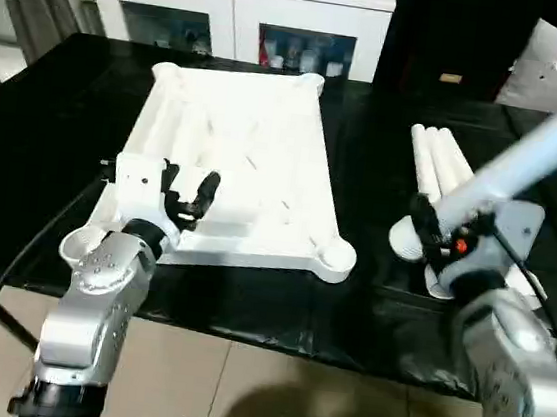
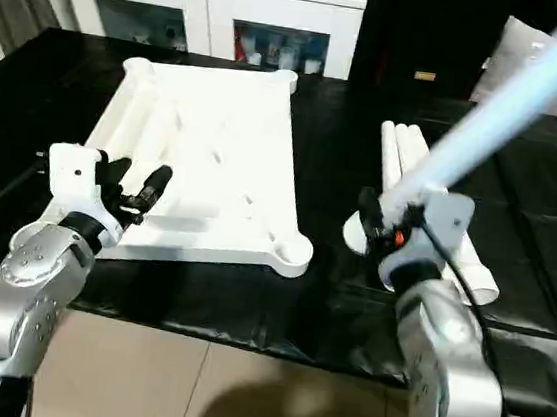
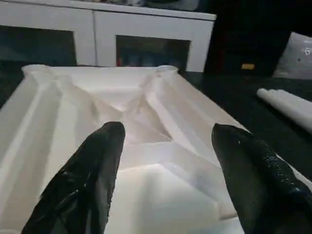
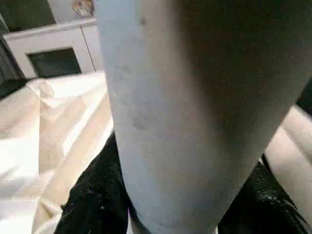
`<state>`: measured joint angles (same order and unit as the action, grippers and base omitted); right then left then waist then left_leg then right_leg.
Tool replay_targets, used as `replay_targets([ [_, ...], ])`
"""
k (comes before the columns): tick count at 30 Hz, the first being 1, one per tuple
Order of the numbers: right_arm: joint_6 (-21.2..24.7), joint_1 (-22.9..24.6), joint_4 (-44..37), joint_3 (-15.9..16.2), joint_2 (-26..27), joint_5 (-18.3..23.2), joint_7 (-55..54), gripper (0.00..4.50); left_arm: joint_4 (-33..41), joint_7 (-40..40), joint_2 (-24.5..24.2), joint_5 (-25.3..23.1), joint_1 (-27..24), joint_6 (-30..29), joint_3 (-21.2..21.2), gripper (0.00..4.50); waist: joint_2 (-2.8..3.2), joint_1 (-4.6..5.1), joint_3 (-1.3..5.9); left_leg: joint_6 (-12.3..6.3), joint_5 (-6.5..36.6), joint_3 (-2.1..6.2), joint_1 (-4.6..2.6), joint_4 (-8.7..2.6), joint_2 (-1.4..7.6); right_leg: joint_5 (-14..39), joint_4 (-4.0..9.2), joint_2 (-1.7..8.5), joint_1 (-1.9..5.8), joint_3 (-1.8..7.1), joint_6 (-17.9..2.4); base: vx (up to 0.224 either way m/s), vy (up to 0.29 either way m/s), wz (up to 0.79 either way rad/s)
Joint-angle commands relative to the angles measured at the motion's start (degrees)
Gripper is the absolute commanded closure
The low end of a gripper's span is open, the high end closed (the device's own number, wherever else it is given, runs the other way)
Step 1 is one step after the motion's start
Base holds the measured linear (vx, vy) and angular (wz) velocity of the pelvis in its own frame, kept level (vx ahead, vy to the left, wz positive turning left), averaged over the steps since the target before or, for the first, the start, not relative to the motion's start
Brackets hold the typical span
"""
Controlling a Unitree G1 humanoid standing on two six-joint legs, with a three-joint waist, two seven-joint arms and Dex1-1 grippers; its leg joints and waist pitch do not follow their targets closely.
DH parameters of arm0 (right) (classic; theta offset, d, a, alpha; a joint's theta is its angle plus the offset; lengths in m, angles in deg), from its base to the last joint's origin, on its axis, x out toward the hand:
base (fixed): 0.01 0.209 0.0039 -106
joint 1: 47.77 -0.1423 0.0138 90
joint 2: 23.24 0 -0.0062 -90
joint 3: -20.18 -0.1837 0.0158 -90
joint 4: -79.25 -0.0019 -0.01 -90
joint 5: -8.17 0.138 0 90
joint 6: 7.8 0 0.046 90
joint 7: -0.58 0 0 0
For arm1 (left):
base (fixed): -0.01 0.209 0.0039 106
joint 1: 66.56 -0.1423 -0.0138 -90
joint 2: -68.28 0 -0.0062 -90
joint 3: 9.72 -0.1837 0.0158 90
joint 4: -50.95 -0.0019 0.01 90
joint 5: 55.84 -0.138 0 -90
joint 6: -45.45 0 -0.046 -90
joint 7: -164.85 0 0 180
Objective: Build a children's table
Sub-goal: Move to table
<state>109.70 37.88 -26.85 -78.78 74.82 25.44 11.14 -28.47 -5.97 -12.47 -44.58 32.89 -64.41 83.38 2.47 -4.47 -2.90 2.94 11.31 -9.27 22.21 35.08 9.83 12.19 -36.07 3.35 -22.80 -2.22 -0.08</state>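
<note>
Right hand (image 2: pixel 382 223) grips a long white tapered plastic leg (image 2: pixel 512 99) near its fat end; left hand (image 1: pixel 191 199) hangs open over the white ribbed tabletop (image 1: pixel 254 155) on my black worktop (image 1: pixel 35 141). Feels light, stiff, probably slippery.

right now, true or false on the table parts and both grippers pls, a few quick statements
1. The table top lies with its ribbed underside up. True.
2. The right gripper is empty. False: it is shut on a leg, lifted at a slant.
3. The left gripper is open over the top's near edge. True.
4. The spare legs stand upright in sockets. False: they lie on the black table, right of the top.
</note>
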Motion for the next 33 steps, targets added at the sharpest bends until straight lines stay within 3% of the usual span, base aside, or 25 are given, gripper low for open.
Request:
replay_targets([
  [1, 0.3, -0.1, -1.2, 1.9, -0.4, -0.5, 1.3, 2.6, 1.2, -0.1, -0.3, -1.0, 0.4, -0.2, -0.8, 1.24, -2.46, -0.44, 3.4, -6.22, 6.2, 0.29, 1.0, -2.92, 1.5, 11.9, 6.27, 7.19, 3.9, 4.43, -7.3, 0.0, 0.0, 0.0],
  [2, 0.5, -0.3, -0.9, 2.2, -0.4, -0.7, 1.2, 2.6, 1.2, 0.4, -0.5, -1.1, 0.3, -0.1, -1.1, 1.24, -2.02, -1.06, 3.53, -7.75, 5.4, 0.68, 1.31, -1.88, 1.5, 13.4, 6.69, 8.95, 4.31, 5.38, -7.5, 0.0, 0.0, 0.0],
  [3, -0.3, -0.7, 0.4, 1.7, 0.3, 0.1, 1.1, 2.6, 1.0, 0.4, -0.5, -1.5, 0.2, 0.3, -1.1, 1.24, -1.31, -1.65, 3.89, -5.96, 6.2, -0.39, -0.99, 1.28, 1.9, 20.3, 8.6, 9.2, 2.46, 10.43, -6.4, -0.021, 0.05, -0.1],
  [4, -0.6, -0.9, 0.9, 1.5, 0.5, 0.3, 0.9, 2.6, 0.8, 0.3, -0.4, -1.6, 0.2, 0.5, -1.1, 1.24, -2.32, -2.31, 3.73, -5.0, 8.3, -0.04, -0.27, 2.28, 1.19, 22.4, 8.55, 9.17, 3.51, 12.8, -6.5, -0.018, 0.121, -0.47],
  [5, -1.2, -1.3, 1.7, 1.4, 0.5, -0.1, 0.3, 2.6, 0.5, -0.3, -0.5, -2.0, 0.4, 0.5, -0.8, 1.24, -2.2, -3.3, 3.03, -3.53, 9.3, 2.03, 2.05, 4.03, 0.65, 26.3, 9.17, 10.62, 5.35, 15.63, -7.3, -0.007, 0.109, -0.45],
  [6, -1.8, -1.1, 1.3, 1.7, 0.0, 0.0, 1.1, 2.6, 0.2, -1.0, -1.0, -3.3, 0.9, 0.9, -0.9, 1.24, -2.39, -3.63, 2.82, -3.04, 9.2, 2.87, 2.47, 4.49, 0.54, 27.5, 9.35, 10.44, 5.43, 16.42, -7.6, -0.001, 0.161, -0.71],
  [7, -2.1, -0.8, 0.8, 1.9, -0.4, 0.3, 2.0, 2.6, 0.2, -1.2, -1.4, -3.9, 1.2, 1.1, -1.1, 1.24, -1.13, -2.97, 2.86, 0.23, 7.4, 2.31, -0.4, -1.0, 0.55, 23.7, 7.49, 1.93, 2.34, 12.38, -6.3, -0.005, 0.09, -0.34],
  [8, -2.2, -0.6, 0.4, 1.9, -0.5, 0.6, 2.8, 2.6, 0.2, -1.4, -1.6, -4.4, 1.2, 1.4, -1.4, 1.24, -0.42, -2.16, 2.78, 1.26, 8.8, 2.16, -2.77, -3.45, 1.63, 20.1, 5.51, -1.87, -0.79, 9.53, -4.0, -0.013, 0.204, -0.61],
  [9, -2.2, -0.5, 0.2, 1.1, 0.4, 2.0, 2.8, 2.6, 0.0, -1.3, -2.3, -5.2, 1.3, 1.0, -2.1, 1.24, 0.29, -0.48, 3.65, 4.25, 12.4, 1.72, -6.31, -4.14, 3.94, 13.3, 2.32, -3.13, -3.87, 5.81, -1.9, -0.048, 0.209, -0.44],
  [10, -2.0, -0.5, 0.2, 0.7, 0.6, 2.2, 2.5, 2.6, -0.2, -1.1, -2.6, -5.4, 1.2, 1.0, -2.4, 1.24, 1.62, 0.01, 3.74, 10.35, 14.0, 1.85, -4.88, -6.4, 6.08, 6.5, 0.26, -2.67, -3.28, 3.9, -0.5, -0.07, 0.299, -0.64],
  [11, -1.4, -0.5, 0.5, 0.3, 0.6, 1.8, 1.4, 2.6, -0.3, -1.4, -1.6, -4.0, 1.0, 0.5, -1.5, 1.24, 2.06, 0.36, 3.7, 12.67, 13.7, 2.05, -4.58, -7.74, 7.76, 4.1, -0.66, -2.4, -3.22, 2.6, 0.0, -0.061, 0.184, -0.37],
  [12, -1.0, -0.3, 0.2, 0.3, 0.6, 2.1, 1.4, 2.6, -0.1, -1.5, -1.3, -3.4, 1.0, 0.3, -1.2, 1.24, 3.74, 0.24, 4.0, 14.31, 10.8, 1.96, -4.14, -8.43, 9.2, 1.6, -1.6, -1.77, -3.31, 1.33, 0.6, -0.035, 0.148, -0.42],
  [13, -0.6, -0.2, -0.2, 0.3, 0.8, 2.6, 1.5, 2.6, 0.0, -1.5, -1.0, -2.9, 1.1, 0.1, -1.0, 1.24, 2.03, 0.26, 4.16, 7.28, -0.3, 3.84, -2.34, -8.1, 10.03, -3.2, -3.25, 0.9, -0.85, -0.65, -0.4, -0.014, 0.057, -0.22],
  [14, -1.2, 0.1, -0.4, 0.6, 0.6, 1.6, 1.1, 2.6, 0.2, -0.9, -1.5, -3.3, 0.9, 0.0, -1.6, 1.24, 2.58, 0.71, 4.2, 3.56, -1.7, 4.06, -2.9, -7.26, 9.4, -2.8, -1.51, 1.62, -0.68, -0.44, -0.9, -0.034, 0.079, -0.32],
  [15, -2.4, 0.3, -0.3, 0.9, 0.4, 0.0, 0.3, 2.6, 0.3, -0.4, -1.9, -4.0, 0.8, -0.1, -2.3, 1.24, 0.18, 1.03, 4.73, -1.0, -0.7, 2.35, -3.49, -4.47, 6.68, -5.5, 1.78, 3.45, -0.37, 0.68, -4.1, 0.0, 0.0, 0.0],
  [16, -3.4, 0.3, 0.2, 0.8, 0.5, -1.6, -1.5, 2.6, 0.1, -0.3, -1.9, -4.3, 0.6, 0.1, -2.4, 1.24, -1.63, 1.17, 5.75, -3.63, -5.2, 0.03, 0.72, -2.03, 0.75, -17.9, 2.3, 5.56, 4.21, 2.15, -8.0, 0.0, 0.0, 0.0],
  [17, -2.2, 0.2, 0.6, 0.7, 0.5, -1.2, -1.6, 2.6, -0.2, -0.4, -1.5, -3.8, 0.5, 0.4, -1.8, 1.24, -1.1, -0.19, 5.74, -4.7, -4.0, -0.06, 0.8, -1.64, 0.61, -21.0, 2.83, 7.09, 3.78, 3.1, -8.5, -0.05, -0.028, 0.02],
  [18, -1.0, 0.1, 0.9, 0.6, 0.5, -0.6, -1.5, 2.6, -0.3, -0.6, -1.4, -3.6, 0.5, 0.2, -1.5, 1.24, -1.04, -0.27, 5.23, -6.08, -0.7, 0.03, 0.62, -1.39, 1.06, -20.3, 3.55, 7.62, 2.83, 3.71, -8.8, -0.066, -0.05, -0.02],
  [19, -0.1, 0.0, 0.7, 1.0, 0.1, -0.7, -1.2, 2.6, -0.4, -0.8, -1.3, -3.5, 0.6, 0.1, -1.2, 1.24, -0.47, 0.55, 4.23, -5.88, 6.4, 0.52, 0.42, -2.94, 1.92, -3.4, 4.87, 6.45, 3.01, 2.33, -9.3, -0.066, -0.05, -0.02],
  [22, 0.9, 0.5, -0.5, 1.5, -0.2, 0.3, 0.3, 2.6, -0.5, 0.0, -0.4, -2.3, 0.4, 1.2, -1.2, 1.24, -0.92, 1.42, 3.1, -3.05, 16.2, 0.75, -1.09, -4.06, 3.1, 22.1, 6.81, 5.02, 1.56, 2.05, -6.4, -0.069, -0.04, 0.02],
  [25, -0.3, 0.7, 0.7, 1.9, -0.7, -0.8, 0.4, 2.6, -1.2, -1.9, 0.1, -2.9, 0.6, 0.8, -0.6, 1.24, -0.36, 1.7, 2.75, -0.21, 20.0, 1.33, -1.56, -4.7, 3.23, 27.8, 7.3, 5.06, 1.26, 2.06, -3.6, -0.068, -0.012, 0.0],
  [29, 0.9, 0.3, 0.6, 2.4, -1.0, -0.6, 0.6, 2.6, -1.3, -2.7, -1.1, -5.8, 1.1, 1.4, -1.8, 1.24, -0.5, 1.96, 2.79, 1.49, 20.3, 1.83, -2.16, -5.32, 3.77, 24.4, 7.09, 4.46, 1.23, 1.96, -3.0, 0.0, 0.0, 0.0],
  [30, 1.0, 0.1, 0.8, 2.3, -0.9, -0.5, 0.5, 2.6, -1.2, -2.8, -1.2, -6.2, 1.1, 1.3, -2.1, 1.24, 0.28, 2.44, 2.91, 3.36, 21.7, 2.97, -2.86, -6.13, 5.13, 18.8, 6.81, 2.93, 1.43, 1.16, -2.7, 0.0, 0.0, 0.0],
  [32, 1.3, -0.5, 0.8, 2.4, -0.9, -0.4, 0.9, 2.6, -1.0, -2.8, -1.2, -6.3, 0.8, 0.8, -2.1, 1.24, 1.55, 3.42, 2.95, 4.26, 24.1, 6.12, -3.88, -8.96, 10.42, 8.5, 3.88, 1.74, 1.33, -0.55, -2.9, 0.0, 0.0, 0.0],
  [33, 1.5, -0.8, 0.5, 2.6, -0.9, -0.1, 1.6, 2.6, -0.9, -2.7, -1.1, -6.2, 0.6, 0.9, -2.1, 1.24, 1.64, 3.97, 3.01, 2.17, 22.6, 7.53, -3.84, -10.67, 13.39, 4.5, 0.05, 2.0, 1.17, -1.03, -2.7, 0.0, 0.0, 0.0],
])
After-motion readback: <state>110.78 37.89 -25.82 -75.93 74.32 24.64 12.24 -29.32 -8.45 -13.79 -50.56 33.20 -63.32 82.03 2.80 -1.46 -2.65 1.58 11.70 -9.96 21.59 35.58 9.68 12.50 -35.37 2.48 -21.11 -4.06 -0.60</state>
